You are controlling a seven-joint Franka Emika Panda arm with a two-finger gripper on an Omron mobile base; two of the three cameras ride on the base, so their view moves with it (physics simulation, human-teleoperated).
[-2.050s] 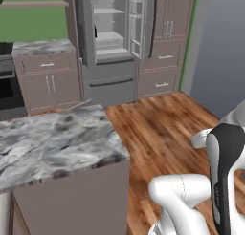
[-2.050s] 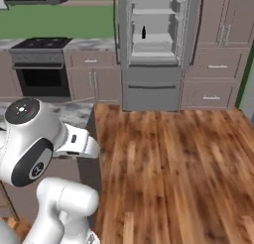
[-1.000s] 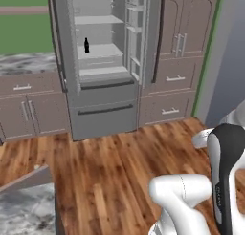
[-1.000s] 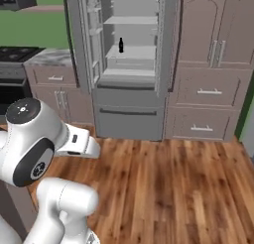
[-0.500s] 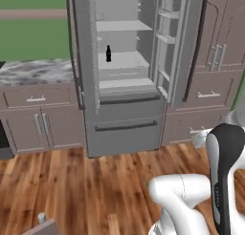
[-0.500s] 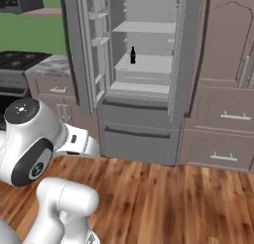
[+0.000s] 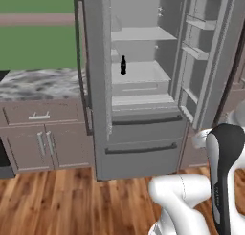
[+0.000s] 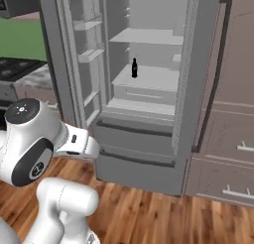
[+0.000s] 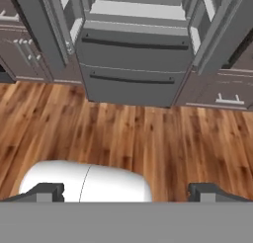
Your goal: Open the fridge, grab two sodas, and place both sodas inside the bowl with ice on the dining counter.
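Left base view is showing the fridge (image 7: 143,86) looming closer as the base is approaching; one soda (image 7: 123,65) is waiting on the shelf. Gripper (image 9: 126,191) is gaping, empty.

No text, label, brand, number or sign can be read anywhere in these views, neither on the fridge (image 7: 143,148) nor on the soda (image 7: 123,65) standing on its shelf, whose surface is too small and dark to tell any marking.

Glossy white arm (image 8: 59,203), rounded dark joints
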